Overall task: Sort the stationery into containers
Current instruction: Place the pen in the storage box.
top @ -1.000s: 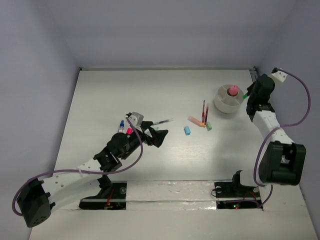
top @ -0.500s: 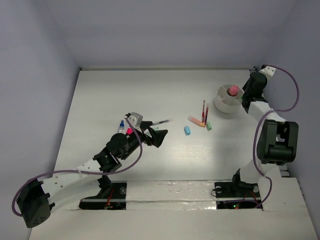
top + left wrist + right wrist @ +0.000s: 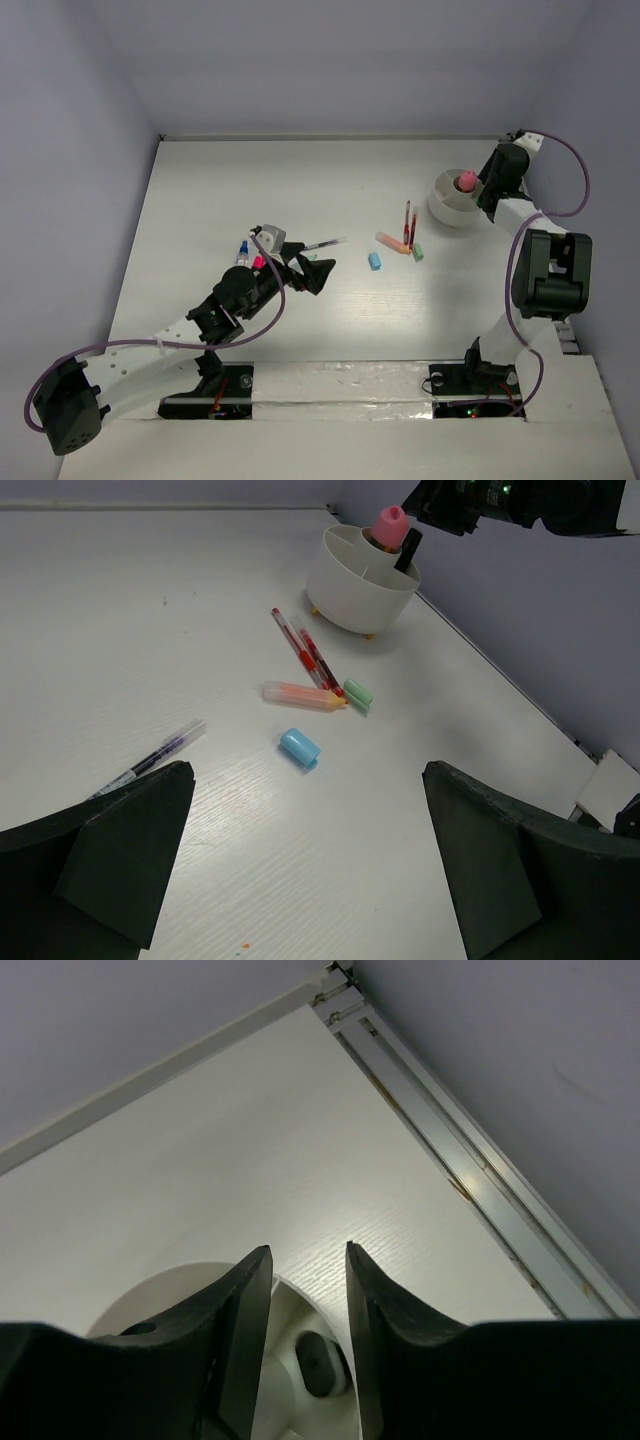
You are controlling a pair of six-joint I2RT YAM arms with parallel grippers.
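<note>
- The right gripper (image 3: 305,1257) hangs over the white cup (image 3: 350,595) with its jaws narrowly apart and nothing between them. A dark marker (image 3: 408,550) stands in the cup beside the pink marker (image 3: 388,525), just under the fingers.
- Risk: a sideways retreat rather than a straight lift could catch that marker's top or the rim — the cup looks light and might tip or slide.
- The left gripper (image 3: 315,272) is spread wide and empty, high over the table (image 3: 200,190) near the grey pen (image 3: 150,760). A careless descent may nudge the pen and roll it away.
- Loose mid-table lie two red pens (image 3: 305,655), an orange marker (image 3: 298,694), a green piece (image 3: 358,692) just beside it, and a blue piece (image 3: 300,747) apart.
- Only the right wrist view shows the jaw gap. Only the left wrist view shows the dark marker upright. Only the top view shows a blue-tipped marker (image 3: 243,250) and a pink one (image 3: 259,262) beside the left arm.
</note>
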